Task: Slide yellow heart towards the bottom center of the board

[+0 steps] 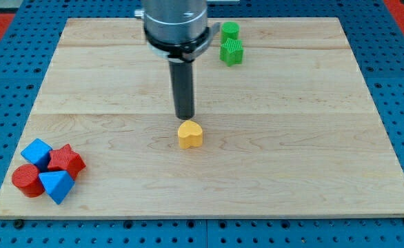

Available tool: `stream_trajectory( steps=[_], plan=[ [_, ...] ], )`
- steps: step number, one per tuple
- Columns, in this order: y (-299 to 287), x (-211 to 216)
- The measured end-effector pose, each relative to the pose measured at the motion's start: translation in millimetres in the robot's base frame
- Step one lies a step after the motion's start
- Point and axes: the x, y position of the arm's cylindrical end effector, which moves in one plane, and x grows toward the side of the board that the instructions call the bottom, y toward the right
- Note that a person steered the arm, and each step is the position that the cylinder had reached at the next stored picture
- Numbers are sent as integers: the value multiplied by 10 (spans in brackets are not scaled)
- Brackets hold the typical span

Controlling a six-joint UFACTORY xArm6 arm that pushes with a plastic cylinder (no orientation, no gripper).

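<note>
The yellow heart (190, 134) lies near the middle of the wooden board (291, 172), a little left of center. My tip (185, 117) is just above it toward the view's top, very close to its upper edge; whether they touch I cannot tell. The rod hangs from the arm's grey collar (176, 27) at the view's top.
A green cylinder (229, 30) and a green star-like block (231, 52) sit at the view's top, right of the arm. At the bottom left is a cluster: a blue cube (36, 151), a red star (66, 160), a red cylinder (27, 180) and a blue triangle (57, 184).
</note>
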Motion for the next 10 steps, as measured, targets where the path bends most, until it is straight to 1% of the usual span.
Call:
stream_trajectory(
  steps=[1, 3, 4, 5, 8, 10],
  plan=[
    [44, 198],
    [-195, 284],
    [-193, 519],
    [-193, 621],
    [216, 652],
    [218, 853]
  ],
)
